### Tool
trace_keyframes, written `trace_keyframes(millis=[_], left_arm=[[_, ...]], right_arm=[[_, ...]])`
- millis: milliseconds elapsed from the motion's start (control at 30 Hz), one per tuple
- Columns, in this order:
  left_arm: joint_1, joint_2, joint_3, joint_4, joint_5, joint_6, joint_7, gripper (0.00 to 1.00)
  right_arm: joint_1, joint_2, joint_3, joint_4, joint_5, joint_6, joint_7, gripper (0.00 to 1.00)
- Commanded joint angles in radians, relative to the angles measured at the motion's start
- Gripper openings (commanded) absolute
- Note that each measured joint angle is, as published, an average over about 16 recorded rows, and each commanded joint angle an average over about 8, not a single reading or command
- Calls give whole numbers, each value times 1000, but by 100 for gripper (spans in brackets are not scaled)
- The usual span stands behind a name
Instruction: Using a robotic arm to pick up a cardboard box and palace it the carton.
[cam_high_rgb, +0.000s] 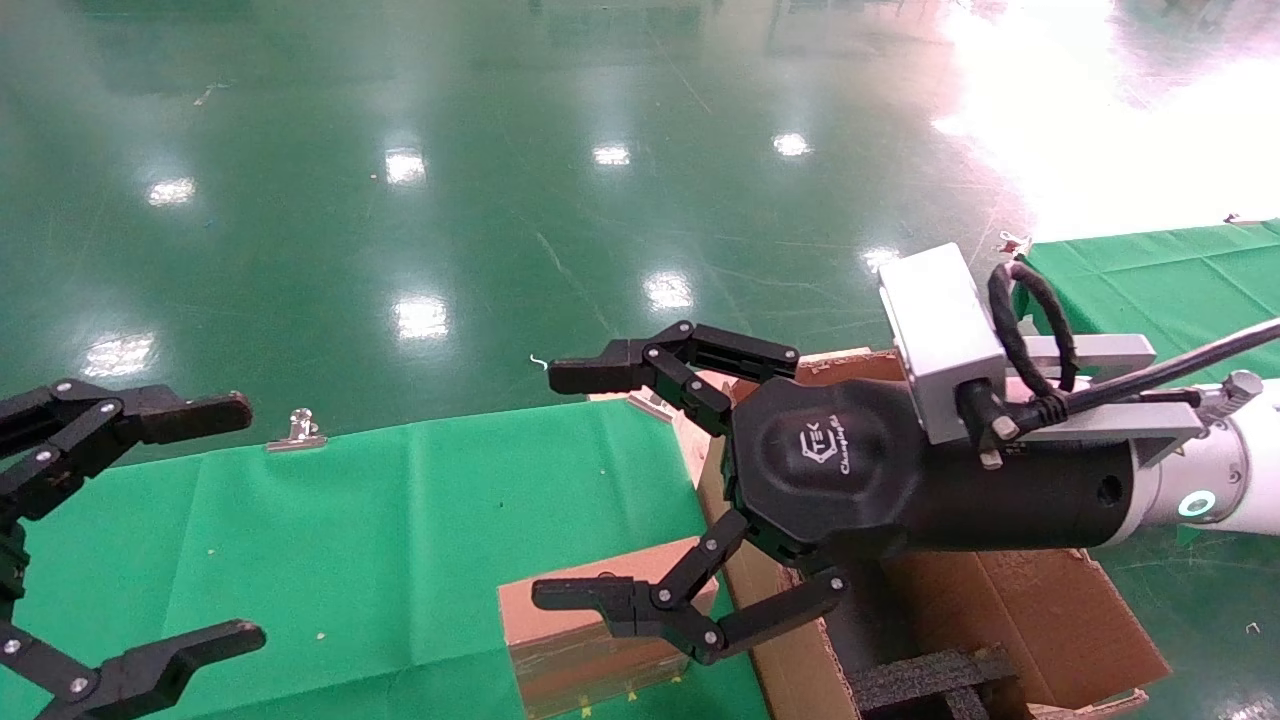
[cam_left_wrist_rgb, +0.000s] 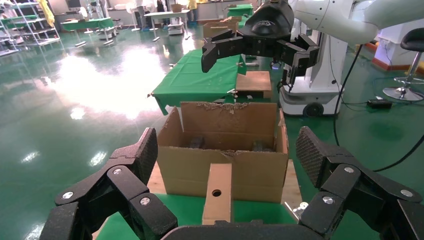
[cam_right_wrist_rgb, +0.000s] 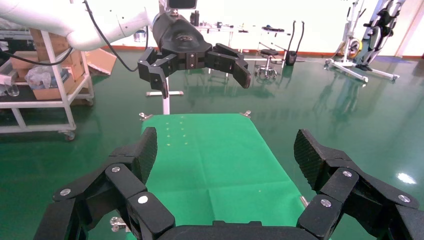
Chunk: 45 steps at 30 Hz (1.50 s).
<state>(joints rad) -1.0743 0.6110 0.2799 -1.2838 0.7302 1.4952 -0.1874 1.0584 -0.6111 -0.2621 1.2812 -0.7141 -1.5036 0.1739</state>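
cardboard box (cam_high_rgb: 600, 625) seemingly below spread right gripper (cam_high_rgb: 560, 485)

Bright overhead lamps, glare patches on glossy floor (cam_high_rgb: 420, 200) (top-right washed out)

Only readable marking I'm seeing: a white logo on the black housing of my right gripper (cam_high_rgb: 565, 485), head view. It's showing a hexagon-style emblem with letters that look like "TEK", and a slanted script word under it starting "Chang…" — rest too small to make out. I'm reading nothing on the small box (cam_high_rgb: 590, 640), the carton (cam_left_wrist_rgb: 223, 150) or the green cloth (cam_right_wrist_rgb: 220, 160).
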Motion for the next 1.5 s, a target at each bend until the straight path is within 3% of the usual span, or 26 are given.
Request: trace_keyframes(millis=[33, 500, 533, 767, 800, 1200, 1500], left_arm=[[0, 0, 0, 0, 0, 0, 0, 100], [0, 0, 0, 0, 0, 0, 0, 100], [0, 0, 0, 0, 0, 0, 0, 92], [0, 0, 0, 0, 0, 0, 0, 5], [0, 0, 0, 0, 0, 0, 0, 0], [0, 0, 0, 0, 0, 0, 0, 0], [-1, 0, 1, 1, 0, 0, 1, 0]], right_arm=[[0, 0, 0, 0, 0, 0, 0, 100], [0, 0, 0, 0, 0, 0, 0, 100], [0, 0, 0, 0, 0, 0, 0, 100], [0, 0, 0, 0, 0, 0, 0, 100], [0, 0, 0, 0, 0, 0, 0, 100], [14, 1, -11, 7, -26, -1, 3, 100], [162, -29, -117, 30, -247, -26, 50, 100]])
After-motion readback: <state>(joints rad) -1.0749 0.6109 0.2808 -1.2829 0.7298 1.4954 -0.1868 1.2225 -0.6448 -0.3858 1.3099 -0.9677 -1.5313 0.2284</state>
